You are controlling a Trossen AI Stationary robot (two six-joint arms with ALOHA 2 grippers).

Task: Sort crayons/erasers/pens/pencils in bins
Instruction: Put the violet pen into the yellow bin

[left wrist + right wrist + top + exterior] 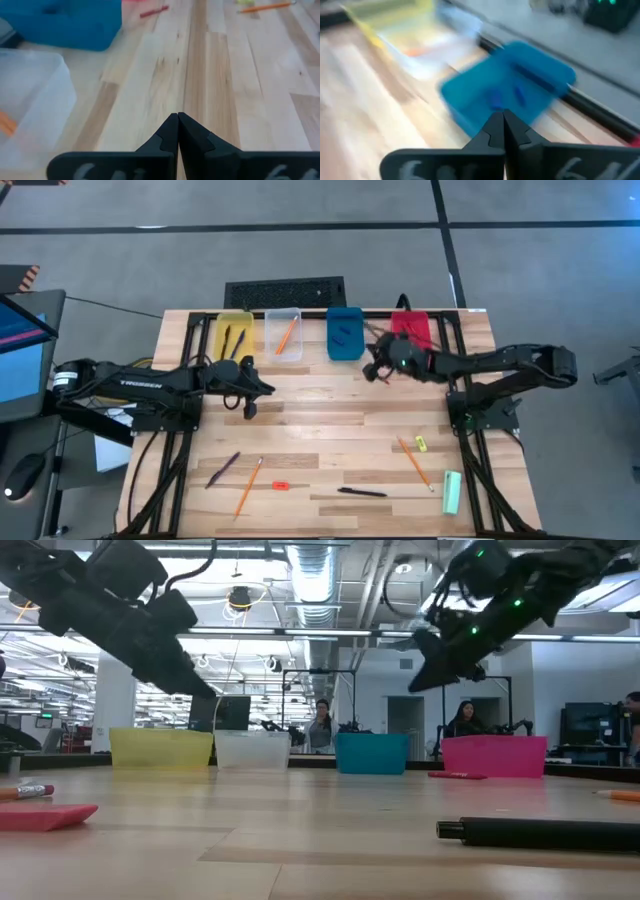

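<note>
The wooden tabletop (330, 405) carries four bins along its far edge: yellow bin (234, 333), clear bin (283, 334), blue bin (345, 332) and red bin (411, 326), left to right. The left gripper (249, 409) hangs clenched and empty over bare wood near the yellow bin. The right gripper (376, 367) hovers clenched and empty between the blue and red bins. Pencils (414, 462), a pen (362, 493), a red eraser and a yellow eraser (421, 444) lie along the near side.
</note>
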